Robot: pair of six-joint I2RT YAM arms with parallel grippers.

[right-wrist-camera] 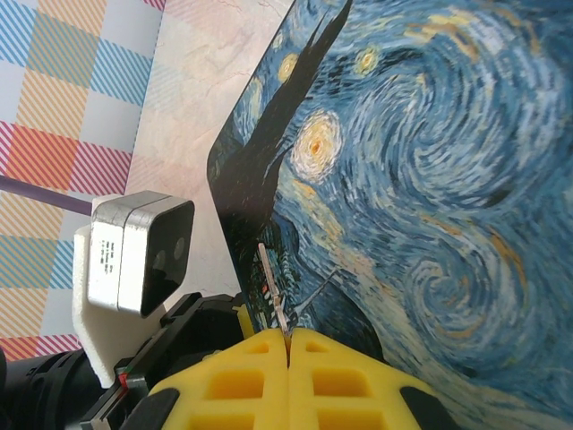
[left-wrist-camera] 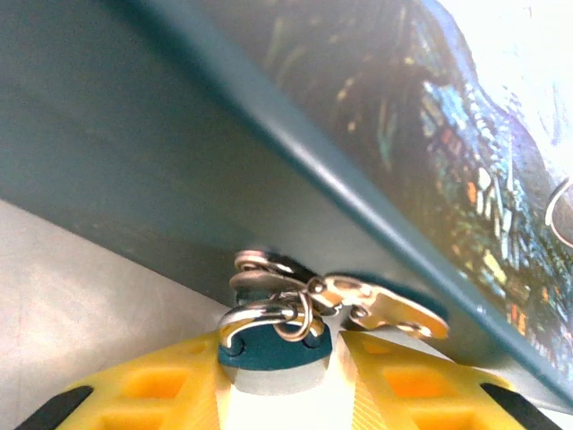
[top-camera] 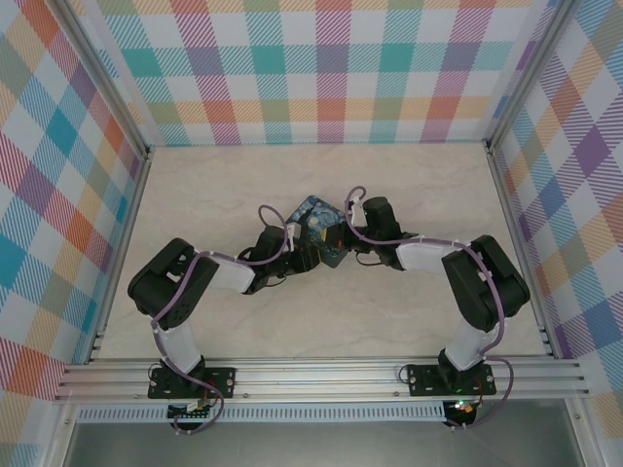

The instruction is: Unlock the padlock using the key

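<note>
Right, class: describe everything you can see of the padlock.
The padlock is tiny: a teal blocky body and a thin silvery shackle, shiny like metal. The left gripper's yellow fingers are closing around its body, shackle pointing at the painted box. A small wire ring loops through the shackle, beside a brassy latch. Both shackle ends appear seated.

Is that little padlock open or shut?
Shut: on the padlock, both shackle legs sit in the teal body, between the left end effector's closing fingers.
</note>
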